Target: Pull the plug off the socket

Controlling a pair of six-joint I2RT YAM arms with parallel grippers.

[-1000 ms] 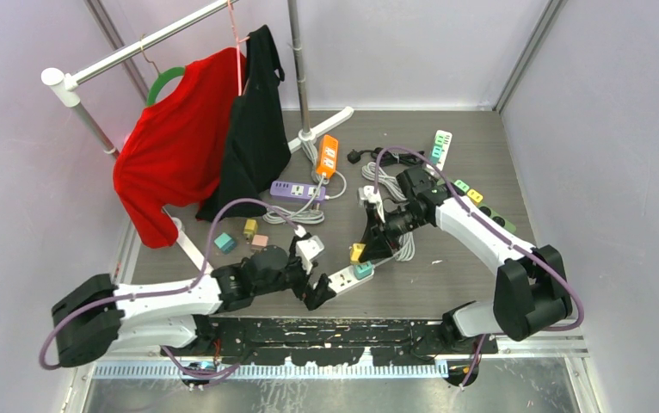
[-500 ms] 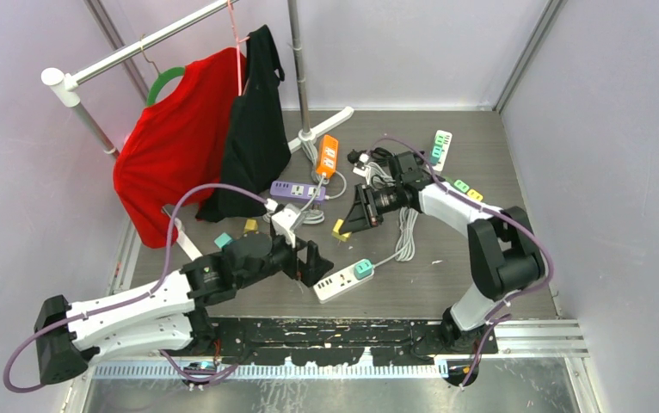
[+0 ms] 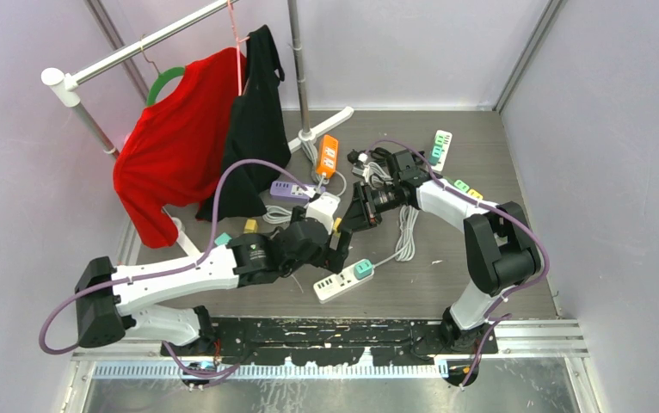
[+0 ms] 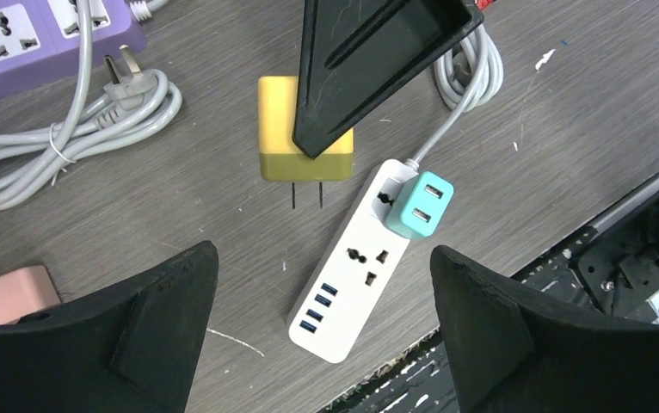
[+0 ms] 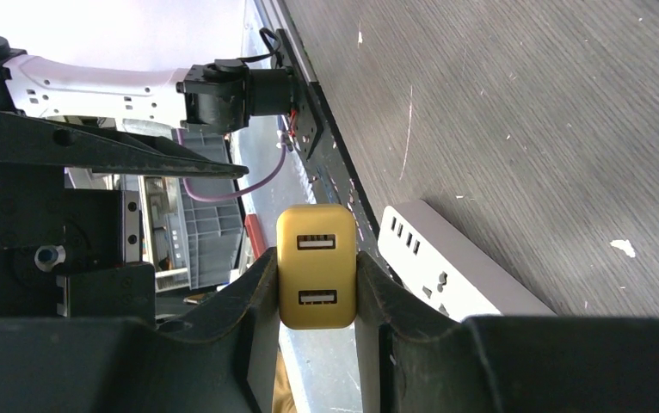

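Observation:
My right gripper is shut on the yellow plug, a two-port USB charger, and holds it in the air with its two prongs bare. In the top view the yellow plug hangs beyond the far end of the white socket strip. A teal plug sits plugged into that strip. My left gripper stands open above the white socket strip, holding nothing. The left wrist view shows the yellow plug, partly hidden behind a right finger, and the teal plug.
A purple strip, an orange strip and coiled grey cables lie further back. A white-green strip and small adapters sit at the back right. Red and black garments hang on a rack at left. A pink adapter lies near my left finger.
The right gripper has carried the yellow plug away from the white strip, toward the back left. The left arm has lifted off the strip's end and swung toward the back.

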